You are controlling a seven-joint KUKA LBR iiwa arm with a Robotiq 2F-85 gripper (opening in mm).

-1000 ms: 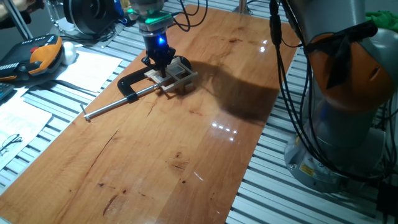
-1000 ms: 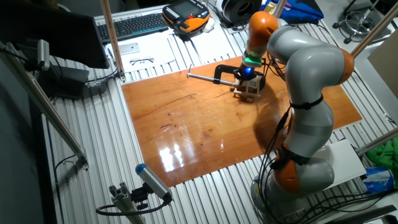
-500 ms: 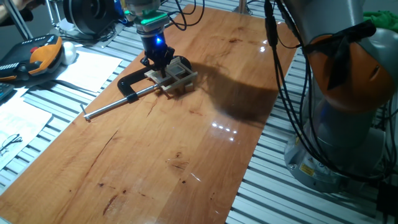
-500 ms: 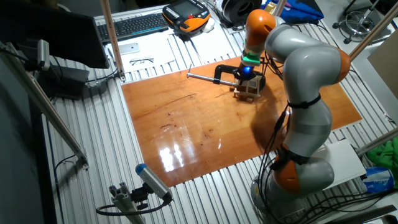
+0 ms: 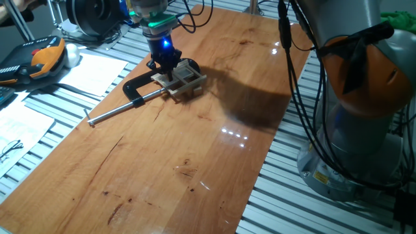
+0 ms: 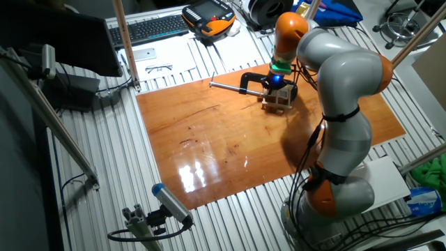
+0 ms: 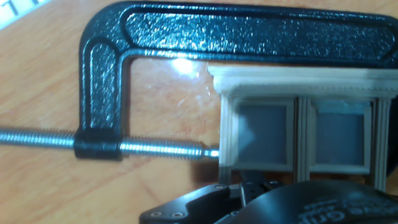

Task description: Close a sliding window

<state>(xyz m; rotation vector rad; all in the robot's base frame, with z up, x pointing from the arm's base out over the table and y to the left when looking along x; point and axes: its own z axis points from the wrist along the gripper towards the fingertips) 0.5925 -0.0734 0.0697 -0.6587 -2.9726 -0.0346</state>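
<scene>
— At the far end of the wooden table (image 5: 195, 149), where are we with the sliding window (image 5: 184, 79)?

— It sits near the table's far left corner, held by the black C-clamp (image 5: 140, 88), whose steel screw rod (image 7: 155, 149) presses against the frame's side in the hand view. Our gripper (image 5: 166, 65) is right down at the window's left pane.

— Are the fingers open or shut?

— They are shut. In one fixed view they show below the hand, but the hand view shows only the dark body of the gripper along the bottom, not the fingers.

— Then how do we do this step well?

— We judge that the push should run straight along the frame's length, parallel to the rails, so the sash does not cock and jam. We keep the contact low and flat on the sash edge, not on the thin bars between the two panes (image 7: 297, 134), which look fragile.

— And the clamp?

— We push toward the clamped side where we can, so the clamp takes the load. A sideways shove could twist the frame out from under the screw.
</scene>
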